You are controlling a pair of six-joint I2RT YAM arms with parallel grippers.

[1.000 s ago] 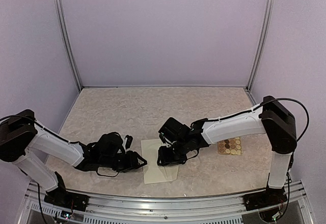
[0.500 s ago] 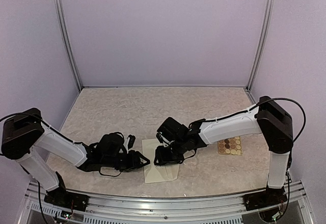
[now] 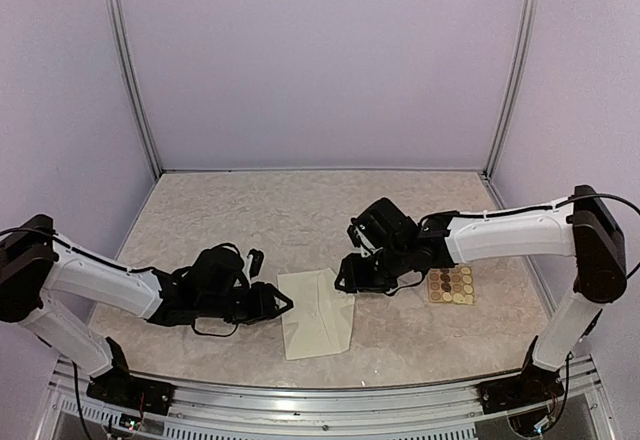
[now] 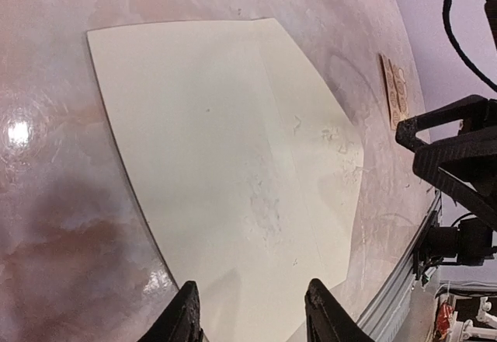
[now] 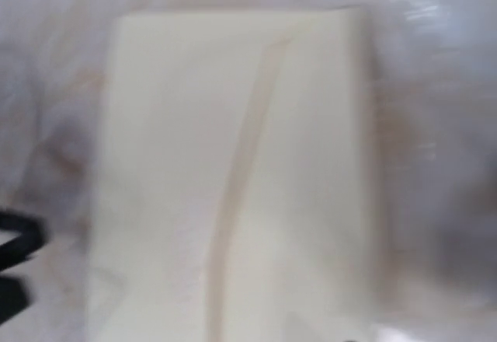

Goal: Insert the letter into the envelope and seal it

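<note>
The cream envelope point(image 3: 317, 315) lies flat on the table near the front edge. In the left wrist view a fold line runs across the envelope point(image 4: 225, 148), and its right side comes to a blunt point. The letter does not show apart from it. My left gripper point(image 3: 283, 303) sits low at the envelope's left edge. Its fingertips point(image 4: 186, 307) stand apart over the paper with nothing between them. My right gripper point(image 3: 350, 276) hovers by the envelope's far right corner. The right wrist view is blurred and shows the envelope point(image 5: 233, 186), the table around it and a dark fingertip at the left side.
A small tan sheet of round brown stickers point(image 3: 451, 286) lies right of the right gripper, also seen edge-on point(image 4: 394, 89). The metal rail point(image 3: 320, 405) runs along the table's front edge. Purple walls close the back and sides.
My right gripper has lifted off the middle of the envelope and moved right, toward its far right corner. The left gripper has stayed at the left edge.
</note>
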